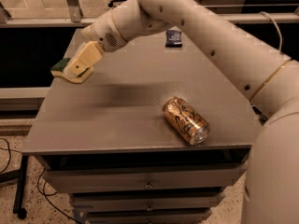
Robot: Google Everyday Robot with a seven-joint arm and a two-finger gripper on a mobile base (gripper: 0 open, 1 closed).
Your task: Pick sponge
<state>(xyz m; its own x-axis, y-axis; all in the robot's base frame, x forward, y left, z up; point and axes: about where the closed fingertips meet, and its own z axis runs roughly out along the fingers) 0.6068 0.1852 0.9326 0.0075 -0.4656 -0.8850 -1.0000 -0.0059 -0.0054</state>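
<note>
The sponge (60, 66), dark green on top over pale yellow foam, lies on the grey table (126, 106) near its left edge. Most of it is hidden behind my gripper (77, 69), whose cream fingers come down right over and in front of it. Only the sponge's left green end and a strip of its yellow base show. The white arm reaches in from the lower right across the table.
A gold drink can (185, 120) lies on its side at the table's front right. A small dark packet (174, 38) sits at the back edge. Drawers run below the tabletop. Cables lie on the floor at left.
</note>
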